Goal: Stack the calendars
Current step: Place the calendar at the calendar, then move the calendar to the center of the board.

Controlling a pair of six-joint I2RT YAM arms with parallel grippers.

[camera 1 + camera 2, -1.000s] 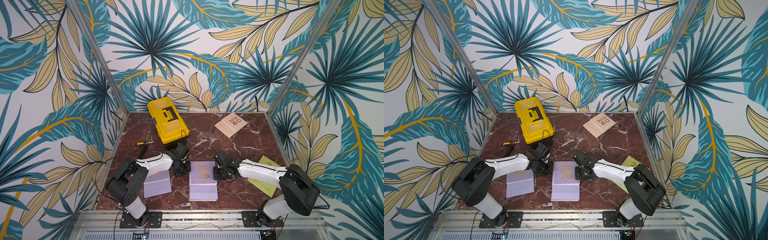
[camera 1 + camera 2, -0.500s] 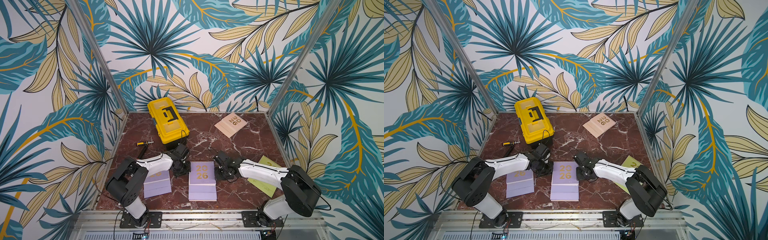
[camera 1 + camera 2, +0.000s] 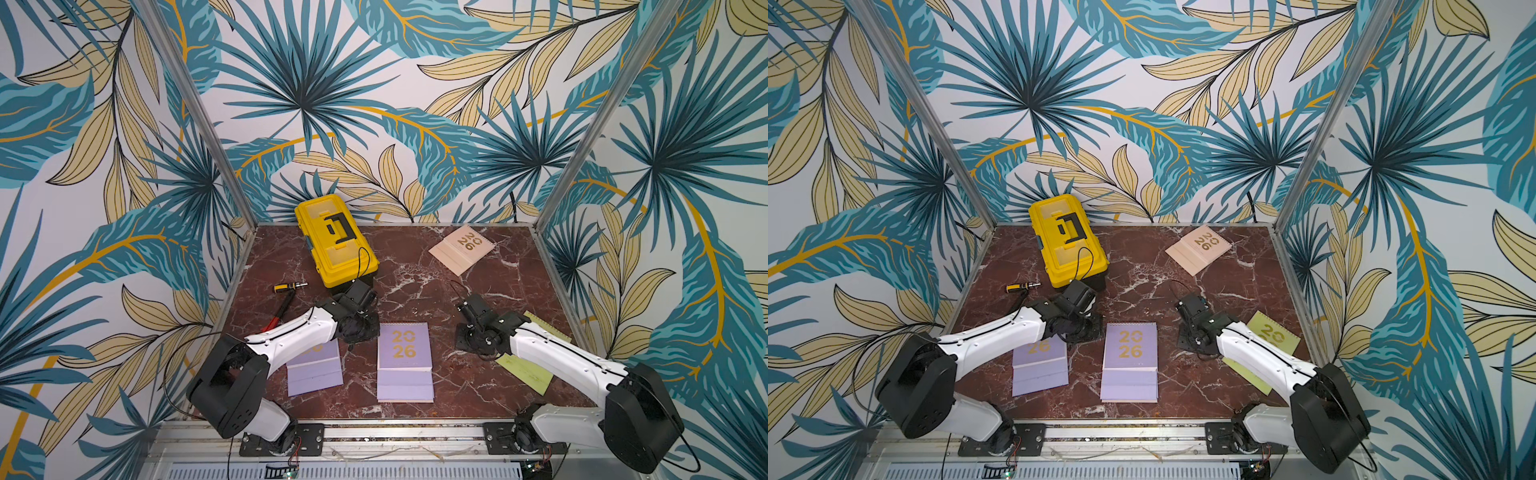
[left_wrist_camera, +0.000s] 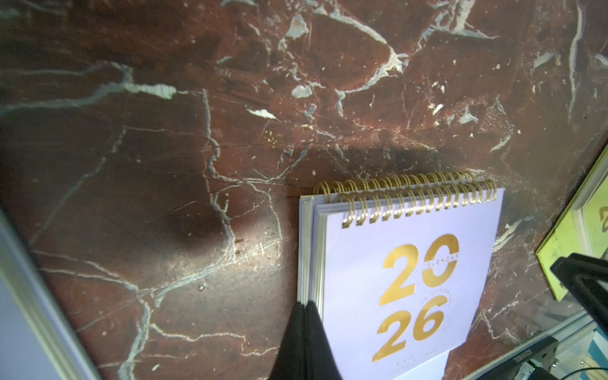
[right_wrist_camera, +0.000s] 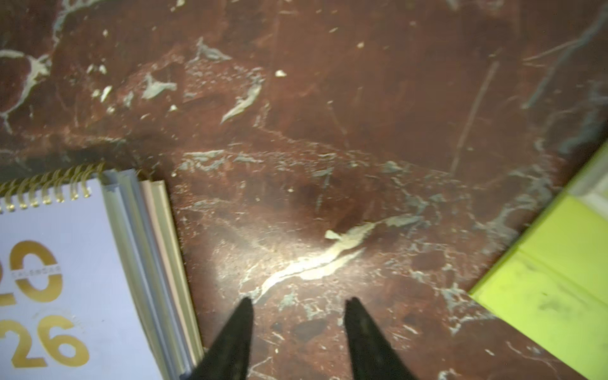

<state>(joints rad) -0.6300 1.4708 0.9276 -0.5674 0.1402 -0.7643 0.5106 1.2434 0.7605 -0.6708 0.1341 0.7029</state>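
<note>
marble (image 3: pixel 415 291), red-brown, white-veined: the table top. clock read from a top view, 12 at the back wall.

- 6 o'clock, nearest: stack (image 3: pixel 405 361) of calendars, lilac "2026" cover up, spirals toward 12. its edge colours in the right wrist view suggest two lilac over one peach. likely the pile the rest go on.
- 7 o'clock: lilac calendar (image 3: pixel 316 370), flat, alone, apart from the stack, partly under the left arm. not yet stacked.
- 4 o'clock: green calendar (image 3: pixel 525 372), flat, askew, partly under the right arm. not yet stacked.
- left gripper (image 4: pixel 304 306): jaws pressed together, nothing between them. tips at the stack's 9 o'clock edge, touching or just beside, cannot tell which. probably there to square the pile.
- right gripper (image 5: pixel 299 301): jaws well apart and empty, over bare marble between stack and green calendar. probably set to go for the green one.
- 9 o'clock: red-handled tool (image 3: pixel 278 316), with a screwdriver (image 3: pixel 290 286) just beyond. neither belongs to the task.
- 11 o'clock: toolbox (image 3: pixel 334 241), yellow, lid shut, handle folded flat. contents not visible.
- 1 o'clock, farthest: peach calendar (image 3: pixel 462 248), flat, askew, well apart from the stack. the longest reach left.
</note>
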